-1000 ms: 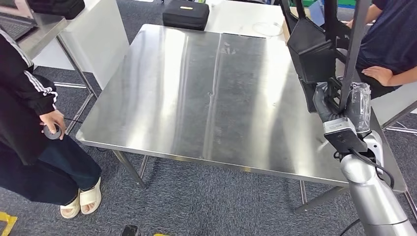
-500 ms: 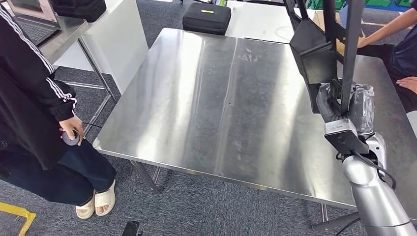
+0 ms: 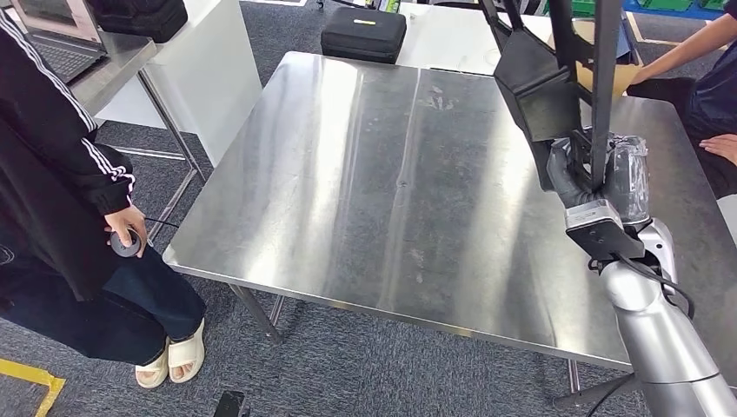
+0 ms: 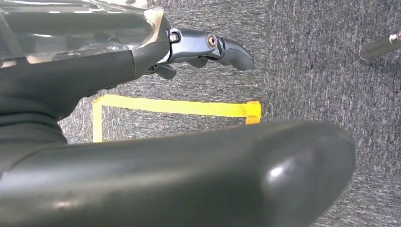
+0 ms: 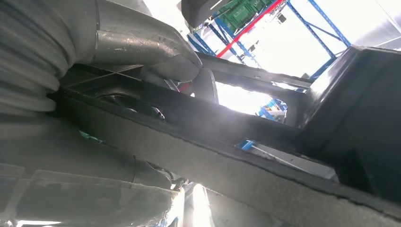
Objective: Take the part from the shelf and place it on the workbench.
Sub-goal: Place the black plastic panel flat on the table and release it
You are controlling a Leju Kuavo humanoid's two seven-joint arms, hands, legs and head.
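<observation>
The part [image 3: 543, 87] is a black frame of long bars with a box-shaped hood. My right hand [image 3: 600, 178], partly wrapped in clear plastic, grips one of its upright bars and holds it above the right side of the steel workbench [image 3: 348, 174]. Up close in the right wrist view, the thumb [image 5: 142, 47] presses on a black bar of the part [image 5: 283, 161]. My left hand [image 4: 142, 156] hangs over grey carpet, its fingers [image 4: 208, 45] stretched out and holding nothing.
A person in a black jacket [image 3: 52, 174] stands at the workbench's left corner holding a small round object. Another person [image 3: 713, 78] sits at the far right. A black case [image 3: 363, 30] lies on a white table behind. Yellow tape [image 4: 175, 106] marks the floor.
The whole picture shifted as the camera moved a second ago. Since half a second ago my right hand has carried the part slightly left and farther over the workbench.
</observation>
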